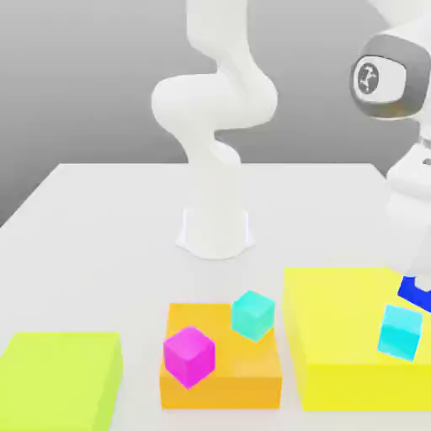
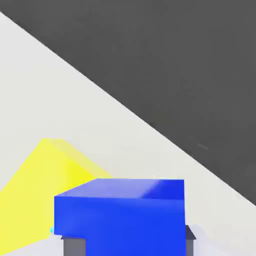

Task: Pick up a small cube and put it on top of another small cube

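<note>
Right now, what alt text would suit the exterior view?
A white robot arm holds a blue block at the exterior view's right, near a bright sky-cyan cube and a large yellow block; further left are a magenta cube and greenish-turquoise cube by an orange block, then a lime-green block.

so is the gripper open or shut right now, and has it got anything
Gripper: closed on the blue block, one finger on either side of it.

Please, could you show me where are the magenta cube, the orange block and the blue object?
magenta cube [image 1: 189, 357]: exterior view, middle
orange block [image 1: 244, 391]: exterior view, front side
blue object [image 2: 120, 220]: hand view, front face
</note>
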Available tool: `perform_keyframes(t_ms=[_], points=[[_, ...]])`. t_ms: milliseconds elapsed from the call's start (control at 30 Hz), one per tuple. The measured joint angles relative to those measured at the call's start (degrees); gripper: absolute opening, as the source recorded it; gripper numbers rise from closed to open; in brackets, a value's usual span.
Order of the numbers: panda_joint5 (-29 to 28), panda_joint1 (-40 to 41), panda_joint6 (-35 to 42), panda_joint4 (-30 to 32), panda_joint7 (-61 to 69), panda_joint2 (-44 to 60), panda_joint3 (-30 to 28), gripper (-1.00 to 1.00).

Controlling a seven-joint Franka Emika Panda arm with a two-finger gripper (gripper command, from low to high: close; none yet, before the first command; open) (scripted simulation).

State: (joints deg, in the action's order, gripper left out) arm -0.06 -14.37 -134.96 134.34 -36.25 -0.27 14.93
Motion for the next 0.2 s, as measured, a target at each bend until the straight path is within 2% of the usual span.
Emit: perform_keyframes(t_ms=[100,133,200], points=[[-1.61,-0.71,-5.94,2.49,-1.38,4.42,0.62,-1.00],[-2.11,-0.83,-7.45,2.93,-1.75,5.60,0.55,1.00],[-2.10,-0.81,-7.45,2.93,-1.75,5.60,0.55,1.00]])
